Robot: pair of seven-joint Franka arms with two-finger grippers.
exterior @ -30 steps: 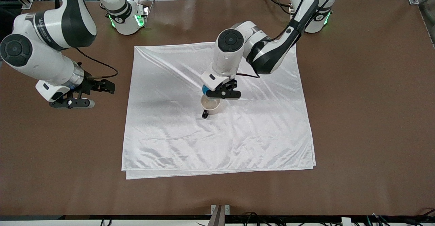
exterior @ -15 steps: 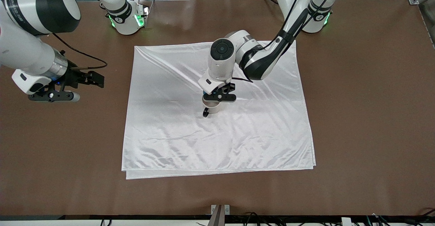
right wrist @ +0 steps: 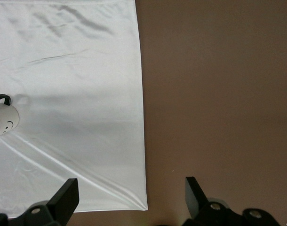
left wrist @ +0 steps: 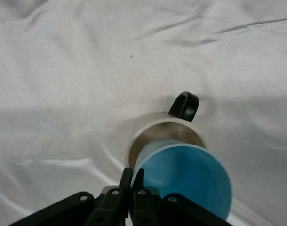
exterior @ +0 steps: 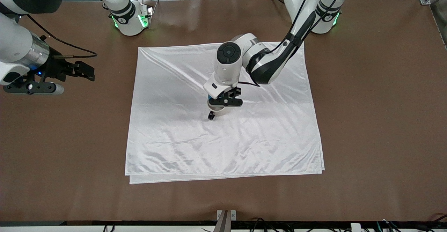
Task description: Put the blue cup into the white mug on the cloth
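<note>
Work is nearly done: the left gripper (left wrist: 131, 188) pinches the blue cup's (left wrist: 183, 176) rim, the cup partly down inside the white mug (left wrist: 155, 129) on the cloth (exterior: 174, 137), only letting go left, while the right gripper (right wrist: 129, 197) waits spread wide over the table (right wrist: 219, 94).

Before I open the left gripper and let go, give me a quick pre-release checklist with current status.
1. Left gripper shut on the blue cup's rim: ok.
2. Blue cup lined up with the white mug's mouth: ok.
3. Cup bottomed out in the mug: cannot tell.
4. Mug upright on the cloth, handle free: ok.
5. Right gripper open, waiting over bare table at its own end: ok.
</note>
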